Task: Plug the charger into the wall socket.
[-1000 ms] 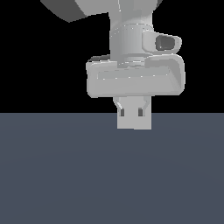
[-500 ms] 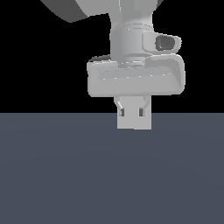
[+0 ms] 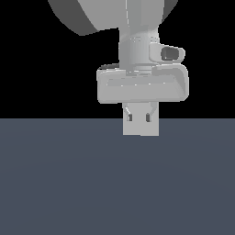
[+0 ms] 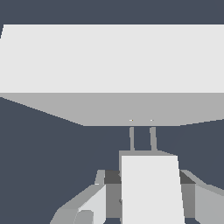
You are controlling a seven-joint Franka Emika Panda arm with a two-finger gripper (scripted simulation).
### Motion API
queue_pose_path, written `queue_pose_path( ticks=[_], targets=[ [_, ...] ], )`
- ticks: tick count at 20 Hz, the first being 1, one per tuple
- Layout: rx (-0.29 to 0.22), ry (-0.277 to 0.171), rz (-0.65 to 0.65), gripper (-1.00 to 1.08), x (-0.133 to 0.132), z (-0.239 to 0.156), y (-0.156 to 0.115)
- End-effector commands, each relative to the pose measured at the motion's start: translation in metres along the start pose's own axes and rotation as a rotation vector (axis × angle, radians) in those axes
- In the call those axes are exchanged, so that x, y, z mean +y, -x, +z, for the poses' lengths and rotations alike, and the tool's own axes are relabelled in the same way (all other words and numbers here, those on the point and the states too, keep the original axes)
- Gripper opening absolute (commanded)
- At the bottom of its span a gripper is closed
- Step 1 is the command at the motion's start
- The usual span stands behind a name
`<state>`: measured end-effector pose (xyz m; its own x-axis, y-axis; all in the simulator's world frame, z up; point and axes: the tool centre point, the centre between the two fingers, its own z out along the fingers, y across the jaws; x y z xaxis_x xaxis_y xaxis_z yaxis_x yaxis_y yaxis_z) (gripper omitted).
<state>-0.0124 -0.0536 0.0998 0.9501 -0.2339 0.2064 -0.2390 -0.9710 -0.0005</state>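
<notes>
Clamping the charger [image 4: 151, 188] between its two fingers, the gripper [image 3: 141, 120] held the off-white block by its opposite side faces, with the jaws narrowed to the width of the block. In the wrist view, one finger [image 4: 94, 201] showed at either flank of the block, and the body projected forward beyond the fingertips. Two thin prongs [image 4: 142, 138] extended from the front face of the charger, away from the hand. Directly ahead of the prongs stood the wall socket [image 4: 111, 59], a broad light-grey plate, with two tiny pale holes [image 4: 141, 120] at the prong tips; whether the prongs had entered could not be told. By judgement, the charger was light, rigid and smooth-sided, so it was liable to twist in the grip under an off-axis push. The flat side faces offered the correct hold. The prongs appeared thin and should not have been loaded sideways. A dark floor [image 3: 69, 183] lay beneath.
</notes>
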Motion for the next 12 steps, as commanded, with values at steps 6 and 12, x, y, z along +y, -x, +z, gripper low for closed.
queue_pose_path(
  ticks=[6, 12],
  targets=[
    [0.000, 0.000, 0.000, -1.00, 0.000, 0.004, -0.020],
    [0.000, 0.000, 0.000, -1.00, 0.000, 0.004, -0.021]
  ],
)
